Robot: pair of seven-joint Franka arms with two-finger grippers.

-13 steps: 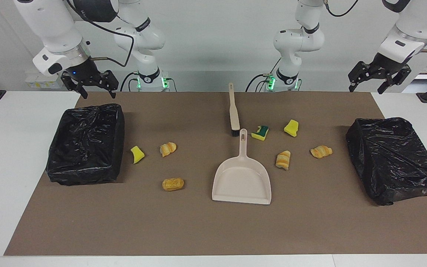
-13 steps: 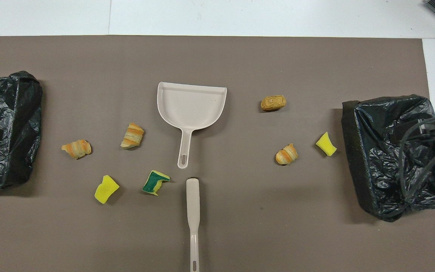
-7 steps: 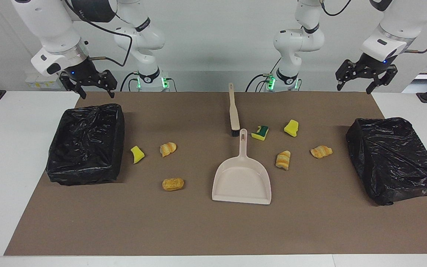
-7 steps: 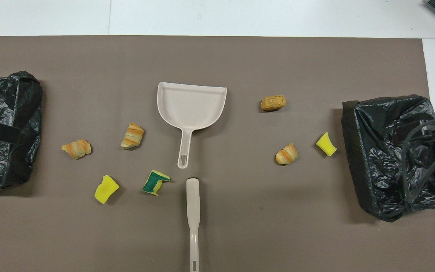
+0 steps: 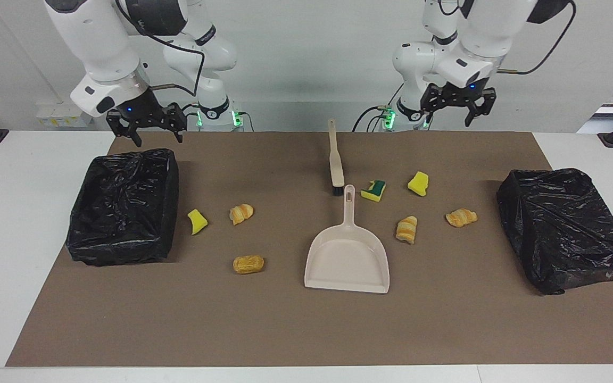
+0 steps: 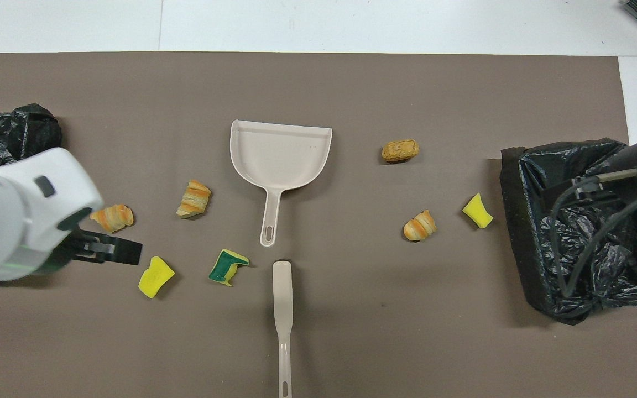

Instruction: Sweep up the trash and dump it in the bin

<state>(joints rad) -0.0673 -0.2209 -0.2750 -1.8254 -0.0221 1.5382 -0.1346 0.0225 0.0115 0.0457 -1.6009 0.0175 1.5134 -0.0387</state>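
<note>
Facing view shows you both grippers up in the air with their jaws spread wide and nothing in them: the left gripper (image 5: 458, 105) hangs over the mat's edge by the robots, the right gripper (image 5: 147, 123) over the robot-side rim of a black-bagged bin (image 5: 123, 205). Your trash (image 5: 373, 190) lies scattered on the brown mat (image 5: 306, 330): four pieces toward the left arm's end, three toward the right arm's. The beige dustpan (image 5: 348, 255) sits between the groups, its handle toward the robots, the brush (image 5: 335, 162) just nearer to them. A second bin (image 5: 564, 229) sits at the left arm's end.
</note>
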